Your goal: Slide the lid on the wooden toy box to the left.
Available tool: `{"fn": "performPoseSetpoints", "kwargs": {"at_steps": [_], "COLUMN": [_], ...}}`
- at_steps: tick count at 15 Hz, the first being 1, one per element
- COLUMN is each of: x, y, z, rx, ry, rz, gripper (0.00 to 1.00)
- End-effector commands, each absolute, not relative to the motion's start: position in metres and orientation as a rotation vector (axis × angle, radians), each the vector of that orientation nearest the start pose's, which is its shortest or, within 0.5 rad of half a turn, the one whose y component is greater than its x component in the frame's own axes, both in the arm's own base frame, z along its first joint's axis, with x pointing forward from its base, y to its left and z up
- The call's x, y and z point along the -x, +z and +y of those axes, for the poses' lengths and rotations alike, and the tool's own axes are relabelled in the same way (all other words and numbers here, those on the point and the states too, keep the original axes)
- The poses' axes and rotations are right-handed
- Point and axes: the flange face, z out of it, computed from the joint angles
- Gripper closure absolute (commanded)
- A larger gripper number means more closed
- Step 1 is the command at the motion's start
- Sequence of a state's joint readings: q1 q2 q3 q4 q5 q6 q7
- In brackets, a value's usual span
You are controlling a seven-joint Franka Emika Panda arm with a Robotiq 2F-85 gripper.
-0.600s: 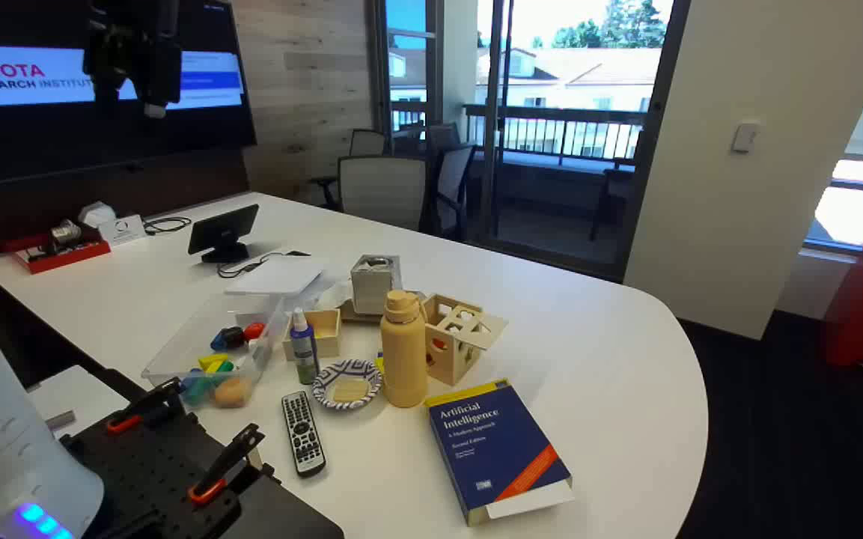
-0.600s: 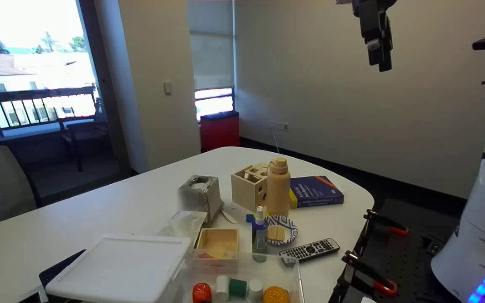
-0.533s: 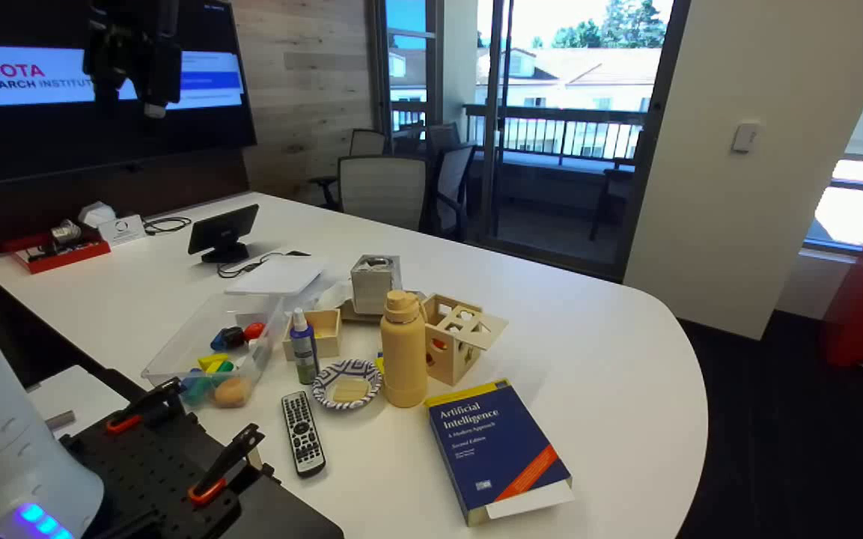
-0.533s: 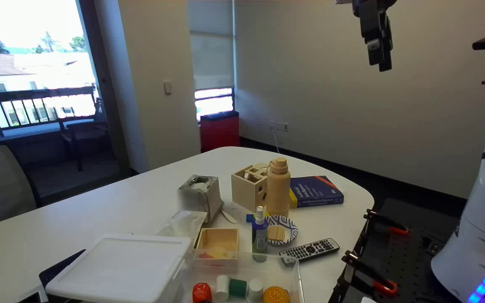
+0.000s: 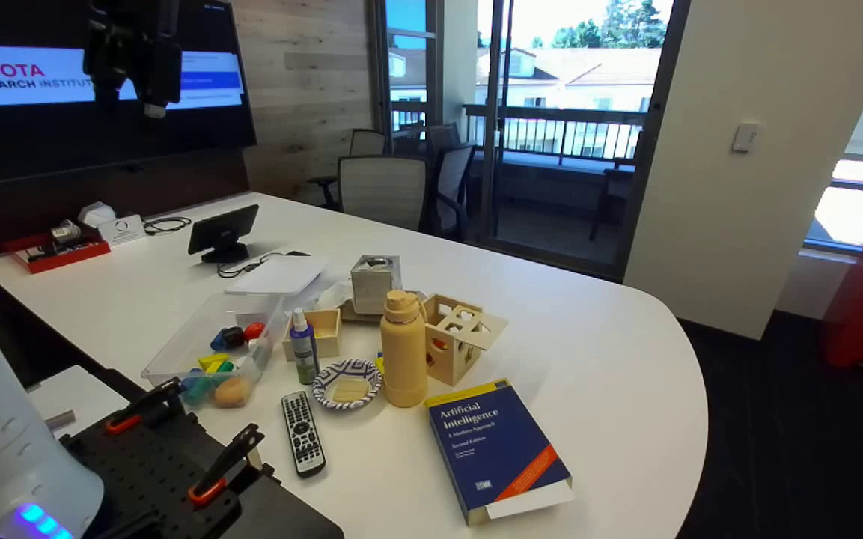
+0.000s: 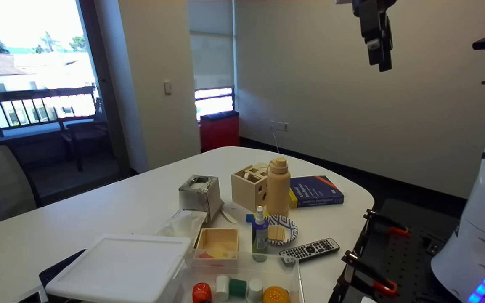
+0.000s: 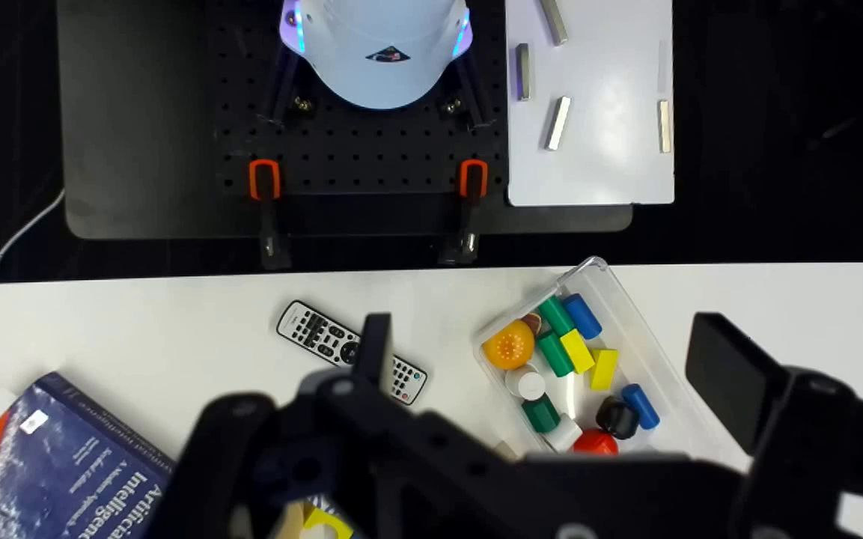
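Observation:
The wooden toy box (image 5: pixel 442 361) is a pale cube with shape cut-outs, standing on the white table; it also shows in an exterior view (image 6: pixel 245 192), partly behind the bottle. Its lid (image 5: pixel 486 334) is a thin pale panel with holes. It lies on top, slid partly open, with one end sticking out past the box edge away from the tissue box. The lid also shows in an exterior view (image 6: pixel 260 170). My gripper (image 5: pixel 130 103) is high above the table, far from the box; it also shows in an exterior view (image 6: pixel 380 63). In the wrist view the gripper (image 7: pixel 551 359) is wide open and empty. That view shows neither box nor lid.
A tan-yellow bottle (image 5: pixel 404 359) stands close beside the box. A blue book (image 5: pixel 498 449) lies near it. A tissue box (image 6: pixel 202 193), spray bottle (image 6: pixel 259 235), patterned plate (image 5: pixel 368 371), remote (image 5: pixel 302 434), small wooden tray (image 6: pixel 218 242) and clear bin (image 7: pixel 644 329) of blocks are around.

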State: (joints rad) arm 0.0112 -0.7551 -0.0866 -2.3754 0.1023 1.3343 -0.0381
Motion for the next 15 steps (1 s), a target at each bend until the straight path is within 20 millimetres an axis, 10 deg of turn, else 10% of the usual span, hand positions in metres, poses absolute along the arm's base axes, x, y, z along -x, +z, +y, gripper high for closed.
{"fn": "performPoseSetpoints", "kwargs": {"at_steps": [1, 9, 15], "x": [-0.286, -0.302, -0.412], "y": [0.556, 0.557, 0.536], "z": [-0.015, -0.007, 0.035], "rx": [2.939, 2.951, 2.888], "ry": [0.416, 0.328, 0.043], "rz": [-0.007, 0.049, 0.315], "gripper": [0.0, 0.0, 0.0]}}
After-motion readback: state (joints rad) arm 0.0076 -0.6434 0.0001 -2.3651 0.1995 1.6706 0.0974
